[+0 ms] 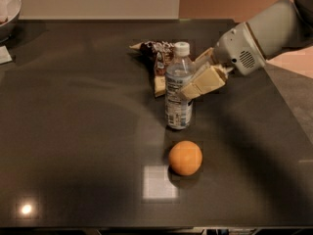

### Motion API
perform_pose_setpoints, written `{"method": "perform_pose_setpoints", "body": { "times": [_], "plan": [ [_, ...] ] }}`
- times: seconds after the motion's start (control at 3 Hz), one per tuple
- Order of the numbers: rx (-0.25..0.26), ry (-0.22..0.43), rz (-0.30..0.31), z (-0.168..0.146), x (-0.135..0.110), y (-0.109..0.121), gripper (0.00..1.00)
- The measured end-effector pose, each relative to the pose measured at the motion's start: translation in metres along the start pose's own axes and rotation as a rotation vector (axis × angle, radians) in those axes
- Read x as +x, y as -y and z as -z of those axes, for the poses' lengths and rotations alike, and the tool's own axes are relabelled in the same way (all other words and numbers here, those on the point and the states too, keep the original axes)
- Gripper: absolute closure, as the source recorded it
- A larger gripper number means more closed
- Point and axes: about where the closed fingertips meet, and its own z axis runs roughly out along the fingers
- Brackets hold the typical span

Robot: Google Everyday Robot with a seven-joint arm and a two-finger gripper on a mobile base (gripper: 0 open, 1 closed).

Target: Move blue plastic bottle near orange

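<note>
I have the gripper reaching in from the right, over the middle of the surface, and its jaws are clenched on the blue plastic bottle at about label height. The bottle stands upright, just on the far side of the orange and a touch to its left, with a narrow strip of bare surface between them. I cannot tell whether its base is resting on the surface or hanging just clear of it.

By my reading the bottle is already close to the fruit, so the step in hand is the set-down. I'd lower it straight, with no sideways drift toward the near edge. The orange is round and would likely roll at the slightest nudge. I'd keep the bottle vertical until the base is flat, then part the jaws gently, since a light bottle with a narrow foot could tip if a finger drags on the label.

The retreat matters too — I'd back away up and to the right, clear of the snack bag lying just behind the bottle.
</note>
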Motion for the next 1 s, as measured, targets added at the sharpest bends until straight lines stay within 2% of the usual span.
{"method": "perform_pose_setpoints", "body": {
  "times": [0.33,1.0],
  "plan": [
    [0.021,0.012,-0.013,0.010,0.016,-0.007,0.84],
    [0.033,0.042,-0.013,0.019,0.031,-0.017,0.37]
  ]
}}
